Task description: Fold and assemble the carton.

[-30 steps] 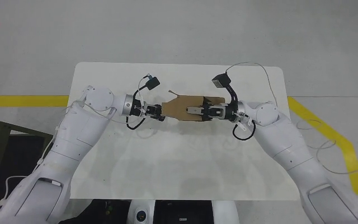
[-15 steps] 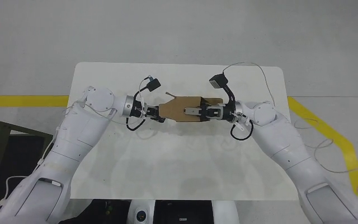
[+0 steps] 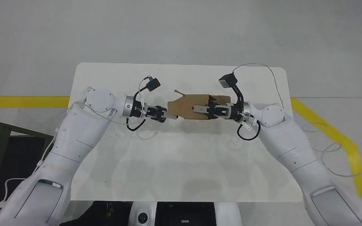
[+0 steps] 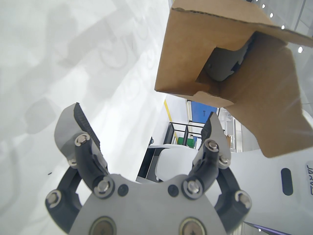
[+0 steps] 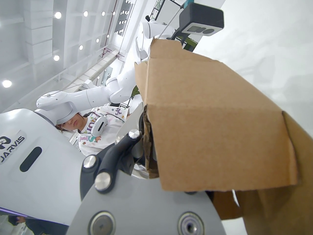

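A white table [image 3: 186, 164] is being used as the work surface, and the work is being carried on above its middle.

Nearest, the left gripper [image 4: 144, 121] is being held with its fingers [image 4: 80, 121] spread wide and nothing between them. It is being kept just beside the open end of the carton [image 4: 220, 50], apart from it and not touching.

Beyond it, the carton is being carried clear of the table by the right gripper [image 3: 199, 111]. One finger is being seen through the open end, inside the box, and the other is lying over the outer face, so a wall panel is being clamped between them. In the right wrist view, the brown panels are being shown partly squared up, with end flaps standing loose and unfolded.

The carton is judged to be light, thin corrugated board: stiff across its panels, weak along the creases, and liable to crush or tear at the flap edges if it is being pinched hard. Hold is best being taken on a flat panel near a crease, and the loose flaps are best being pushed, not gripped.

Farthest, a grey floor [image 3: 169, 34] with a yellow line [image 3: 28, 101] is being seen around the table.
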### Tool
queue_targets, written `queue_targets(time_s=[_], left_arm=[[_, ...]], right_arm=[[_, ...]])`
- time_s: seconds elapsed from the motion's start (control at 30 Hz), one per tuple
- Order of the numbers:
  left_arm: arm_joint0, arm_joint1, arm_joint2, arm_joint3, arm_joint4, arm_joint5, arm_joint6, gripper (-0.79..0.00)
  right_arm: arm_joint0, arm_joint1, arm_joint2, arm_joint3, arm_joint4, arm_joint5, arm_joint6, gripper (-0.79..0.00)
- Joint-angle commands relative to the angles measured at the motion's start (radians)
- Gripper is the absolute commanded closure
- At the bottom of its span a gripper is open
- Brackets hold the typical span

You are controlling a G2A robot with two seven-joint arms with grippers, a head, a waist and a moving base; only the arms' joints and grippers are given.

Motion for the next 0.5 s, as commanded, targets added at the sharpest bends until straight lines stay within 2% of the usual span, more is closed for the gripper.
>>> queue_targets(time_s=[0.0,0.23,0.47], left_arm=[[0.000,0.003,-0.010,0.006,0.004,-0.002,0.011,-0.785],[0.004,0.017,-0.063,0.010,0.012,-0.004,0.059,-0.785],[0.013,0.026,-0.093,0.004,0.021,0.009,0.089,-0.785]], right_arm=[[-0.010,0.006,0.007,-0.007,-0.005,0.014,0.014,0.000],[-0.051,0.025,0.008,-0.055,-0.016,0.066,0.066,0.000],[-0.063,0.023,-0.022,-0.085,-0.012,0.081,0.081,0.000]])
